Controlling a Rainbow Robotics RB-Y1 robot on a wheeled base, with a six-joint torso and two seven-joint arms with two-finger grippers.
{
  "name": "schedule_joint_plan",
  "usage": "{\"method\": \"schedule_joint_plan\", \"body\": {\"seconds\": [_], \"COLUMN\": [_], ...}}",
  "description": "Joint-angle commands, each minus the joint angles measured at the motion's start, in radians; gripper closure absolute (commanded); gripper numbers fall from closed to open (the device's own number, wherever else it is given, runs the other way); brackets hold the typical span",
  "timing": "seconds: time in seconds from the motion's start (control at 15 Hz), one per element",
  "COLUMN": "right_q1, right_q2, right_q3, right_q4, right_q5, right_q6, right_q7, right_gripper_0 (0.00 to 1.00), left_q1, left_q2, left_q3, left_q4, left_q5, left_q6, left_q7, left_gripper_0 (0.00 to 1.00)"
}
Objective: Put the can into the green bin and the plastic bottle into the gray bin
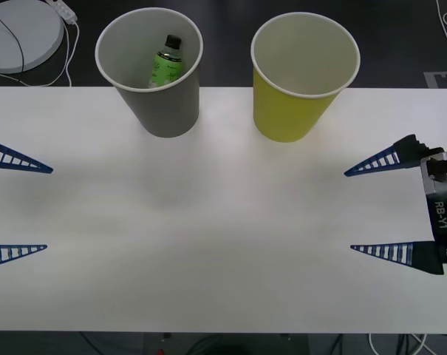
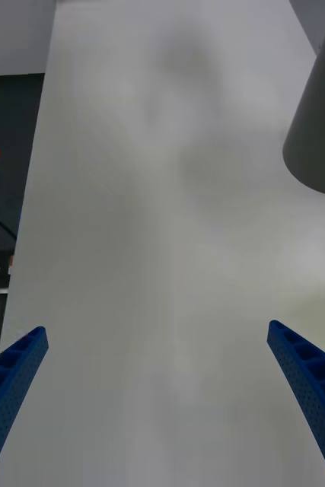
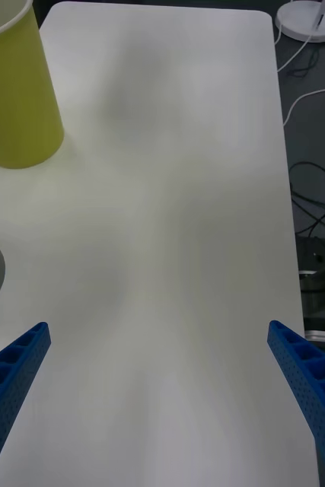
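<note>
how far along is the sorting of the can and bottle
Done: the small green plastic bottle with black cap lies inside the large gray paper cup. In hand: nothing; left gripper and right gripper are open above the table edges. Left: the yellow-green paper cup looks empty inside, no can seen.

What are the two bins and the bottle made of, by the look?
Gray bin and green bin: probably paper cups, matte walls, tapered, with a thin rolled white rim and pale inside. Plastic bottle, leaning inside the gray bin: likely plastic, bright green with a printed label and a black screw cap. Both hands are open above the table's sides, left hand, right hand.
</note>
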Motion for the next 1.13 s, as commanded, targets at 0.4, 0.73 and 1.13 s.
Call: {"method": "schedule_joint_plan", "body": {"seconds": [0.4, 0.73, 1.13], "right_q1": [0.045, 0.062, 0.068], "right_q2": [-0.01, -0.01, -0.01], "right_q3": [-0.029, -0.039, -0.042], "right_q4": [0.0, 0.0, 0.0], "right_q5": [-0.089, -0.109, -0.112], "right_q6": [0.002, 0.002, 0.002], "right_q7": [0.024, 0.029, 0.027], "right_gripper_0": [0.0, 0.0, 0.0], "left_q1": [0.0, 0.0, 0.0], "left_q2": [0.0, 0.0, 0.0], "left_q3": [0.0, 0.0, 0.0], "left_q4": [0.0, 0.0, 0.0], "left_q5": [0.0, 0.0, 0.0], "left_q6": [0.0, 0.0, 0.0], "left_q7": [0.0, 0.0, 0.0], "left_gripper_0": [0.0, 0.0, 0.0]}}
